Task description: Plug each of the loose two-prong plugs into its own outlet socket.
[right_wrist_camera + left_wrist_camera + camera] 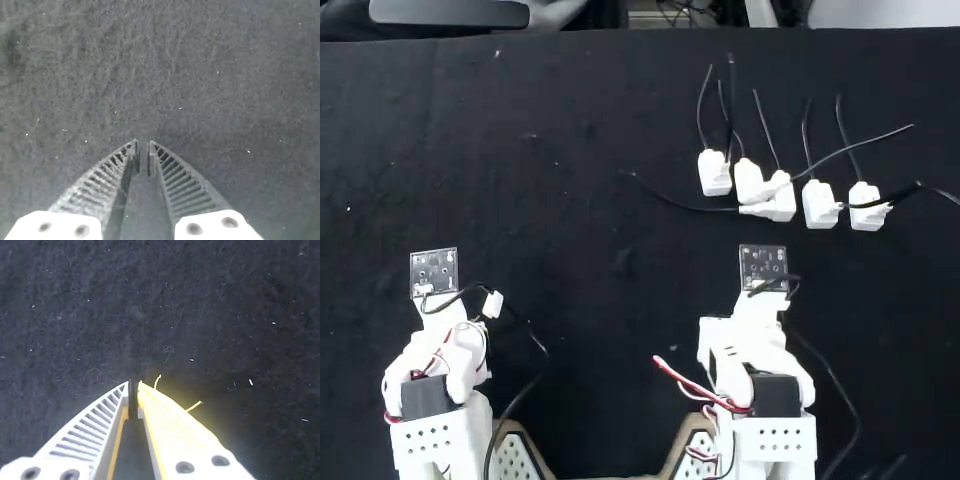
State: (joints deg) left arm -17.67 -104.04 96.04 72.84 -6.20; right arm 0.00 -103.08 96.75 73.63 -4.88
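Several white plug and socket pieces with thin black cords lie in a row at the back right of the black table: one [714,172] at the left end, a touching pair [765,195] in the middle, and two more [819,203] [866,207] to the right. I cannot tell plugs from sockets. Both arms sit folded at the front edge, far from them. My left gripper [134,388] points down at bare black cloth, shut with nothing in it. My right gripper [142,148] is also shut over bare cloth, only a thin slit between its tips.
The left arm [435,350] and the right arm [755,350] stand on white bases at the front. A black cord [665,197] trails leftward from the row of pieces. A dark object [450,12] lies past the table's far edge.
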